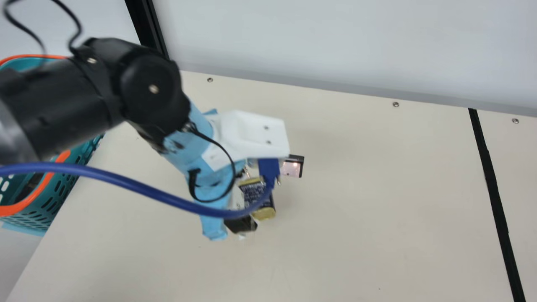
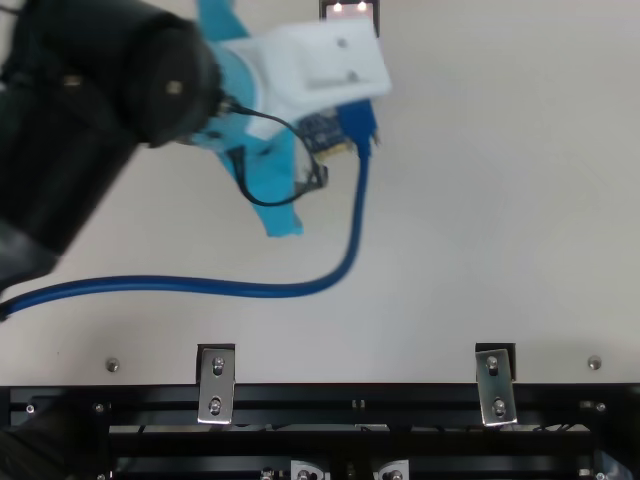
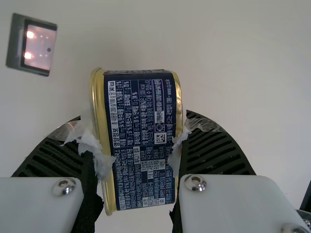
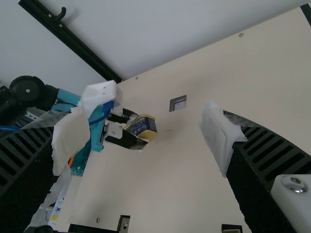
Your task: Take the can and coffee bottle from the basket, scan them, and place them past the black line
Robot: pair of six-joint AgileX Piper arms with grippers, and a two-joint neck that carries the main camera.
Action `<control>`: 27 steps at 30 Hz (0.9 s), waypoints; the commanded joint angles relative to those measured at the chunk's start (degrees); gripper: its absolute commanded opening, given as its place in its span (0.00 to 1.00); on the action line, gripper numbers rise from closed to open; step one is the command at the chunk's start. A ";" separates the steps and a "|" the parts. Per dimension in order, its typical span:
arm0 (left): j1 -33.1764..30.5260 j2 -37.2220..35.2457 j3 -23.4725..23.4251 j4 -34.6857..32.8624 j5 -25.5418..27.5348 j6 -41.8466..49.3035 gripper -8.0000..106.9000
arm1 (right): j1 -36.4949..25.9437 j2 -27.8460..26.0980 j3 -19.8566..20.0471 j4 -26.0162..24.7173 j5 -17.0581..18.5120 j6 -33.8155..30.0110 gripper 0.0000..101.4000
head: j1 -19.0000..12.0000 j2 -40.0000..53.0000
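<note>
The left hand (image 1: 253, 200) is clamped on the can (image 3: 138, 145), its two fingers pressing the gold-rimmed sides, with crumpled tape at the contact. It holds the can near the scanner (image 1: 292, 166), the two apart. The right hand (image 4: 143, 138) stands wide open, a broad gap between its taped fingers. The basket (image 1: 8, 209) sits by the left edge of the desk (image 1: 377, 209), and a wall (image 1: 335, 42) runs along the far edge. A wide stretch of desk separates the can from the black line (image 1: 496, 201)
</note>
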 commanded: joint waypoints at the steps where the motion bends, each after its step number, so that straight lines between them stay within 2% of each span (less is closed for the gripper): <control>1: -1.33 1.61 -0.24 -0.15 -0.31 0.88 0.16 | 0.00 0.00 0.00 0.00 0.00 0.00 1.00 | -0.38 -0.19; 16: -6.55 9.24 0.29 0.27 -3.60 2.18 0.16 | 0.00 0.00 0.00 0.00 0.00 0.00 1.00 | -0.38 -0.19; 17: -6.59 9.31 0.50 0.16 -4.06 2.12 0.40 | 0.00 0.00 0.00 0.00 0.00 0.00 1.00 | -0.38 -0.19; 18: -6.53 9.10 0.76 -0.19 -4.51 2.07 0.85 | 0.00 0.00 0.00 0.00 0.00 0.00 1.00 | -0.38 -0.19; 22: -5.36 5.71 2.25 -4.08 -6.41 1.79 0.85 | 0.00 0.00 0.00 0.00 0.00 0.00 1.00 | -0.38 -0.19; 27: -1.52 -3.36 6.15 -10.89 -10.17 1.07 0.85 | -0.45 0.01 0.17 0.45 -0.06 -0.42 1.00 | -0.38 -0.19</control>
